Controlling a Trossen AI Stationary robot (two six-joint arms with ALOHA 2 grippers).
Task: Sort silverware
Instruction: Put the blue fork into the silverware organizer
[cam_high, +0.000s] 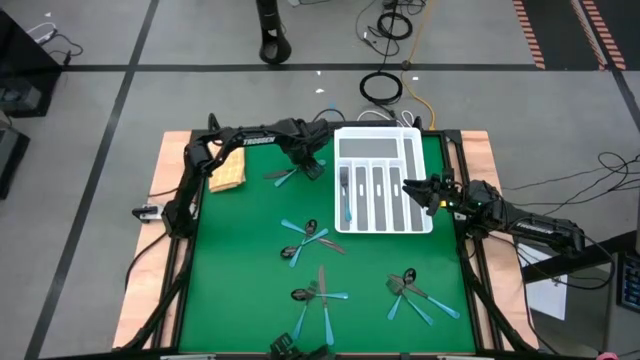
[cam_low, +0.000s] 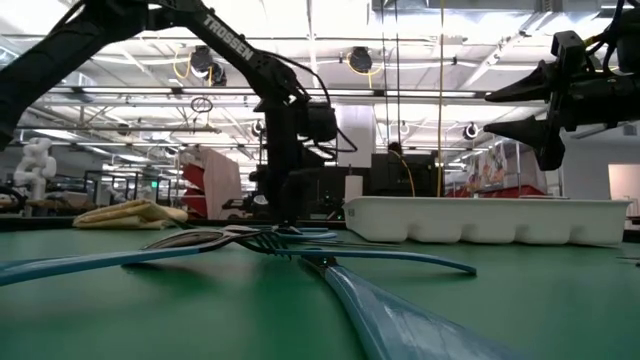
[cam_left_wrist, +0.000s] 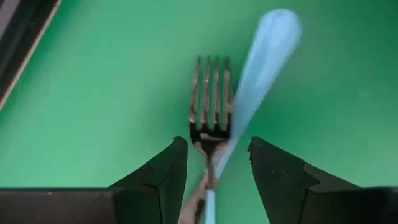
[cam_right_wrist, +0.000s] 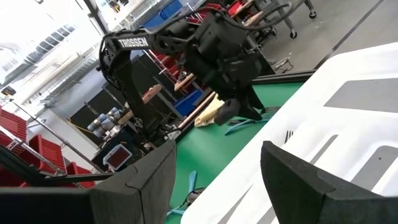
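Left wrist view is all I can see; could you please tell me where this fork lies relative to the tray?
Observer: The fork lies on the green mat, on the left arm's side of the white tray, at the left gripper.
Operator: Is anything sorted yet?
Observer: One blue-handled piece lies in the tray's long compartment nearest the left arm.
Operator: Where is the other arm?
Observer: The right gripper hovers open over the tray's far side.

The 2 arms (cam_high: 255, 137) were matte black, jointed, with white "TROSSEN" lettering on a link, and blunt, wedge-shaped black jaws.
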